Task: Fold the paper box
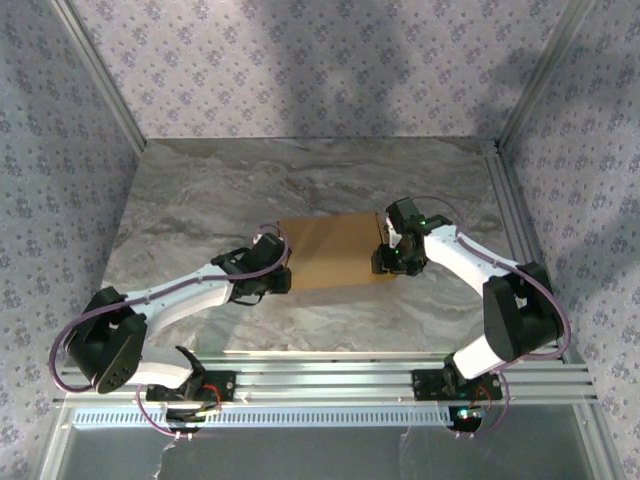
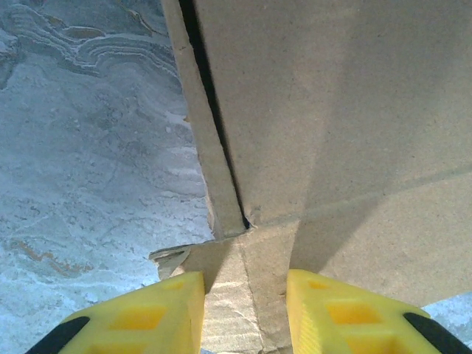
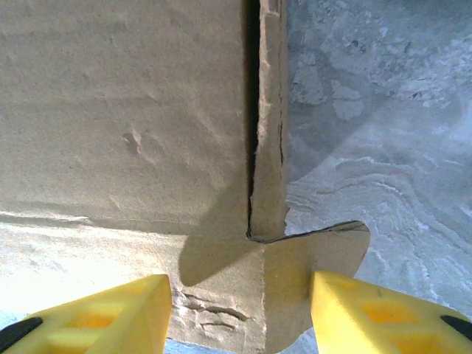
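The paper box [image 1: 335, 250] lies flat on the marble table as a brown cardboard cut-out with creased panels. My left gripper [image 1: 283, 281] is at its near-left corner and my right gripper [image 1: 391, 262] at its near-right corner. In the left wrist view the yellow fingers [image 2: 147, 318] stand apart over a small corner flap [image 2: 243, 295] of the paper box [image 2: 332, 110]; the left gripper [image 2: 245, 284] is open. In the right wrist view the right gripper [image 3: 241, 284] is open wider, straddling a rounded corner flap [image 3: 317, 258] of the paper box [image 3: 125, 110]. Narrow side strips lie folded along both edges.
The marble tabletop [image 1: 200, 190] extends to the left, the right and behind the cardboard. Aluminium rails [image 1: 320, 375] run along the near edge by the arm bases, and another rail [image 1: 510, 210] runs along the right side. Wallpapered walls enclose the table.
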You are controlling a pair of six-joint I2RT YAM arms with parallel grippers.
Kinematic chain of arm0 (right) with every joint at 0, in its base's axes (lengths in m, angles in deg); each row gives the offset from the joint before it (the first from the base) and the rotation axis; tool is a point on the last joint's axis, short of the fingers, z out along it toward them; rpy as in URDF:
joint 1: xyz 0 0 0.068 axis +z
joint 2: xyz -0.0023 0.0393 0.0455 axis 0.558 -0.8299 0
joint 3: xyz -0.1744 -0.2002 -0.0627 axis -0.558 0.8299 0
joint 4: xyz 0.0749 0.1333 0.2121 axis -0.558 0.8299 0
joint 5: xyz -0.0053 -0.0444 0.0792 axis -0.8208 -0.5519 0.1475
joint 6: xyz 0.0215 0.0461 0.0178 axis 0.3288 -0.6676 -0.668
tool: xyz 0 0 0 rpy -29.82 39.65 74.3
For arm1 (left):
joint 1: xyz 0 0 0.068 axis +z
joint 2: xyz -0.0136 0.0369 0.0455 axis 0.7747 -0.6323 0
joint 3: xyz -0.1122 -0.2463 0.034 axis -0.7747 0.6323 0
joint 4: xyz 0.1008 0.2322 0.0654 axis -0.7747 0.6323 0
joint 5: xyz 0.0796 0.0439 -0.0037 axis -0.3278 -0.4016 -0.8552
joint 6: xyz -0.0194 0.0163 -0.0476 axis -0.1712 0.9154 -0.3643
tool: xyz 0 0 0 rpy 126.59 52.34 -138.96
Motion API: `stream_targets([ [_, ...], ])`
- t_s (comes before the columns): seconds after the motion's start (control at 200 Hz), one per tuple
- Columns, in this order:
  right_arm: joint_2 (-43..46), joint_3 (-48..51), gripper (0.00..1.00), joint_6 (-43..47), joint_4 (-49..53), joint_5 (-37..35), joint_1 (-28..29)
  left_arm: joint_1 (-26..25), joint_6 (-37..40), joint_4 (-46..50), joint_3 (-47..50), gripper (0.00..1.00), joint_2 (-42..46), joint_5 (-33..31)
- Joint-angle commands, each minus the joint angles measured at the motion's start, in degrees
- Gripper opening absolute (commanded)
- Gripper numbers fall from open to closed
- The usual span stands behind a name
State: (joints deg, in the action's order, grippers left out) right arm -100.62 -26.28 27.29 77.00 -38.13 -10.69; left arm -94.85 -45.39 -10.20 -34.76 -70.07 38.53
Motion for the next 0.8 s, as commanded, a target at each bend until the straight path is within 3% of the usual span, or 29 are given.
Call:
stream_targets([
  [0.0,1.2,0.5,0.53,-0.7,0.6,1.4,-0.1,-0.6,-1.0,-0.8,0.6,0.34,0.1,0.2],
  [0.795,0.6,0.2,0.53,-2.5,2.1,5.3,0.3,-0.1,-4.1,-6.1,1.8,0.35,-1.0,4.7],
])
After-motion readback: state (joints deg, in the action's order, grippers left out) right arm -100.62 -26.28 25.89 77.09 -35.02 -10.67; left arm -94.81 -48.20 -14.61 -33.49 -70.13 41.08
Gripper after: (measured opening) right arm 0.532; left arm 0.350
